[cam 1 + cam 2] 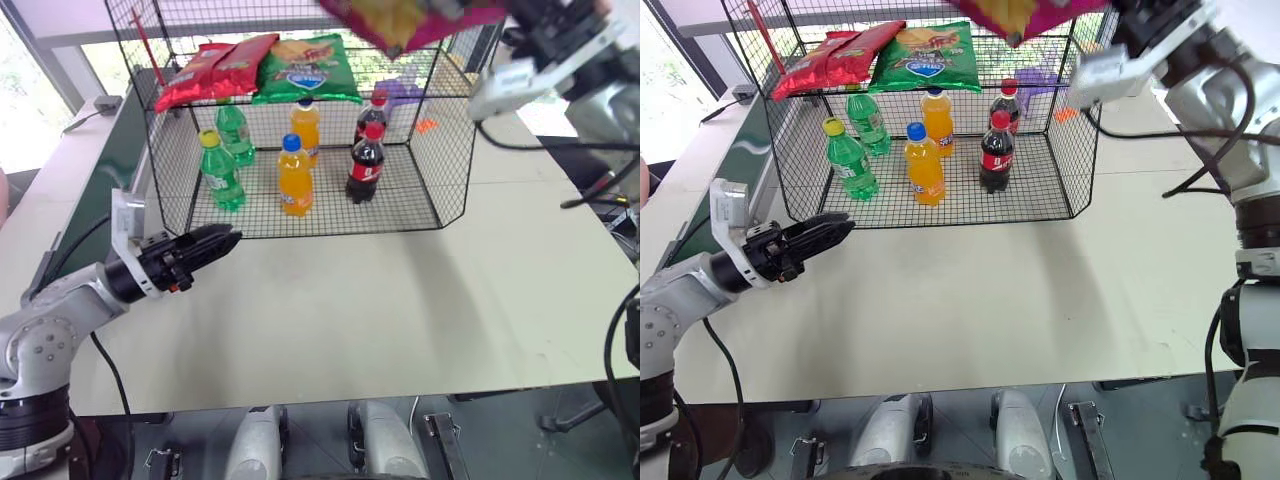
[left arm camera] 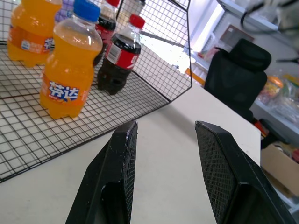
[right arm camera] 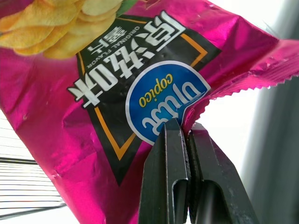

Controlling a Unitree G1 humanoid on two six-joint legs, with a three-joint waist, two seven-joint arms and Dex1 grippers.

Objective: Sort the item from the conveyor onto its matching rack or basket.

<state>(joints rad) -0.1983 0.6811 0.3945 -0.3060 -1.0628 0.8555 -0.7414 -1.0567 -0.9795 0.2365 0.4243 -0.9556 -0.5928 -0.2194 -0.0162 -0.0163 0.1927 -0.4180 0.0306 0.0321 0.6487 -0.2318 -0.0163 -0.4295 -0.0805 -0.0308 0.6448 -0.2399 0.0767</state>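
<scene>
Rack: black wire cage at the tabletop's far edge; upper shelf carries red crisp bags and a green crisp bag, free space toward its right end.
Item: magenta crisp bag, airborne above the rack's right top edge, long axis slanting down toward the shelf.
Right gripper: pinched tight on the bag's crimped edge; nearer arm.
Left gripper: half-parted, empty, near the rack's front left corner.
</scene>
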